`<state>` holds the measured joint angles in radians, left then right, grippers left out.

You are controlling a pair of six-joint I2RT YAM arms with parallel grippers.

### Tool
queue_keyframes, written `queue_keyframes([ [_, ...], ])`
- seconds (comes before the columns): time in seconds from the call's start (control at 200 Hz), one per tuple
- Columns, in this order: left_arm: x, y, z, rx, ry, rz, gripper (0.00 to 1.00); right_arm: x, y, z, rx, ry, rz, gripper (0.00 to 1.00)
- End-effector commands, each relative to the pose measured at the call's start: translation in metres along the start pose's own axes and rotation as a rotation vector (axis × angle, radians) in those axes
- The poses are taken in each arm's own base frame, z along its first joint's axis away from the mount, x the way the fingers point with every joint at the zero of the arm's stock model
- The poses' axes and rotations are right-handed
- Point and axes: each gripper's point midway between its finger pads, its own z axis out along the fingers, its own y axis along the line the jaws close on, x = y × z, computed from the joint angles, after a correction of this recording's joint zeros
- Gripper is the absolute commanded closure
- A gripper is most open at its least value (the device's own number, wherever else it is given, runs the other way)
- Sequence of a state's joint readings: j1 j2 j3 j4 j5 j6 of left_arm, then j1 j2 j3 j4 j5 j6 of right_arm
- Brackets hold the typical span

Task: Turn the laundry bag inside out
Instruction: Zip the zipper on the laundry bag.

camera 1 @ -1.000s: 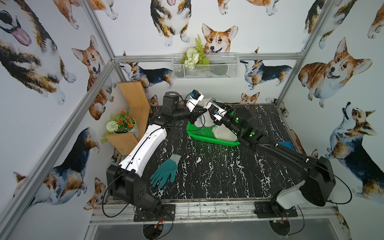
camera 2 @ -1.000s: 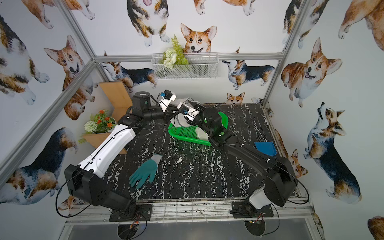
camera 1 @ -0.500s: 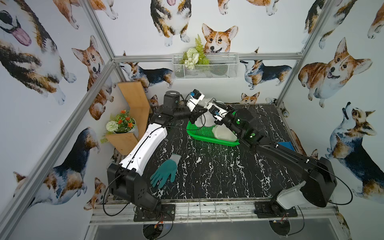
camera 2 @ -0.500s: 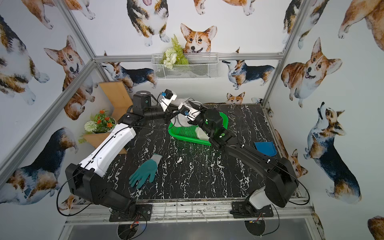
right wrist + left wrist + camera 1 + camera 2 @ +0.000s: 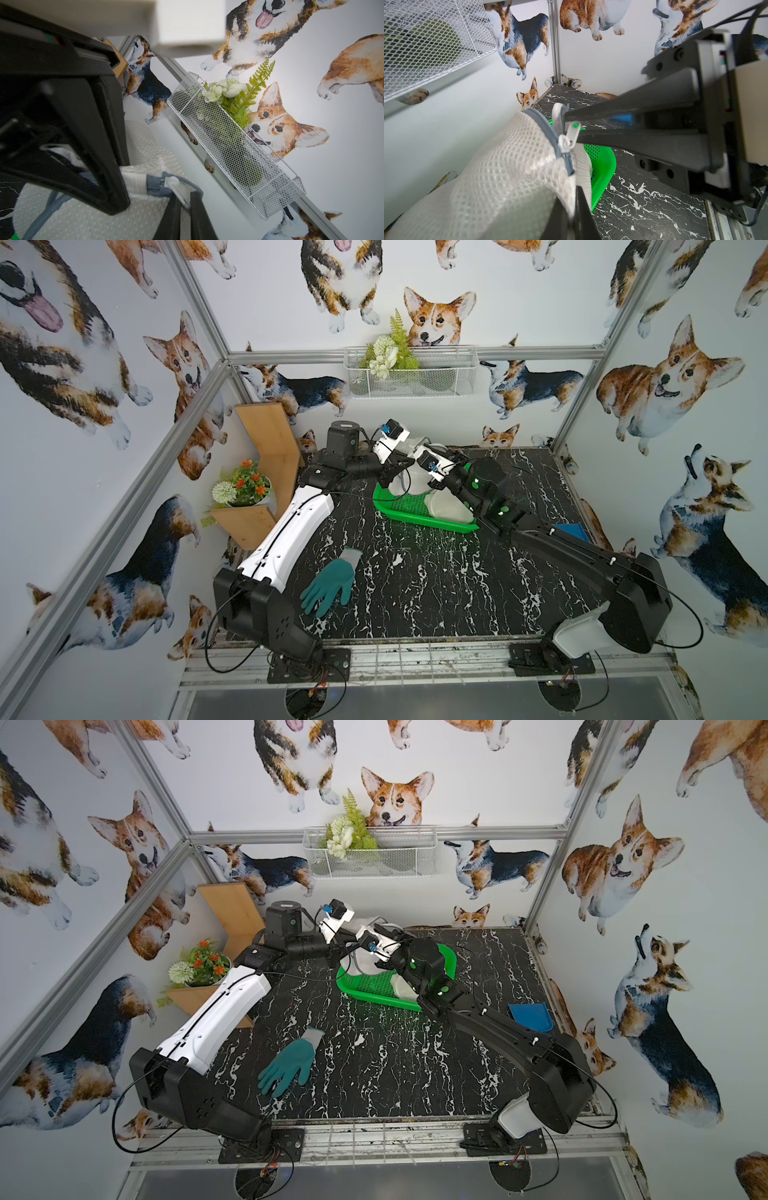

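Clearly, the laundry bag (image 5: 508, 176) is hanging bunched in the air over the green basket (image 5: 415, 519) at the back of the table (image 5: 415, 585). Its grey zipper (image 5: 548, 128) is running along the raised edge, roughly from one gripper toward the other. The right gripper (image 5: 566, 124) is pinching the fabric tab at the zipper's upper end, just beside the pull (image 5: 572, 133), with its fingers pressed together on it. The left gripper (image 5: 572, 199) is pinching the mesh lower down, beside the zipper, with its jaws clamped on the cloth. Both arms are reaching about equally near, so the mouth is lying between the two grips. Drawing them apart along that line is probably what the next move is calling for. Whether the zipper is already undone, I cannot tell.
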<state>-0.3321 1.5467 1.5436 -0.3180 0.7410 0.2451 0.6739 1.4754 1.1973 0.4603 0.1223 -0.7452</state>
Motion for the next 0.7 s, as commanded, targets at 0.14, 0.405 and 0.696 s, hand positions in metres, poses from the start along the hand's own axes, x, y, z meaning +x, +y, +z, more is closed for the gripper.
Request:
queue_keyframes([
  [0.14,-0.005,0.002,-0.002,-0.016,-0.004,0.029,1.0,-0.014,0.0,-0.004,-0.019,-0.065,0.05,1.0],
  [0.405,-0.006,0.007,-0.007,-0.07,-0.003,0.059,1.0,-0.018,-0.01,-0.013,-0.105,-0.102,0.333,1.0],
  [0.696,-0.017,0.015,-0.02,-0.183,-0.082,0.145,1.0,-0.01,-0.036,-0.014,-0.185,-0.072,0.749,1.0],
])
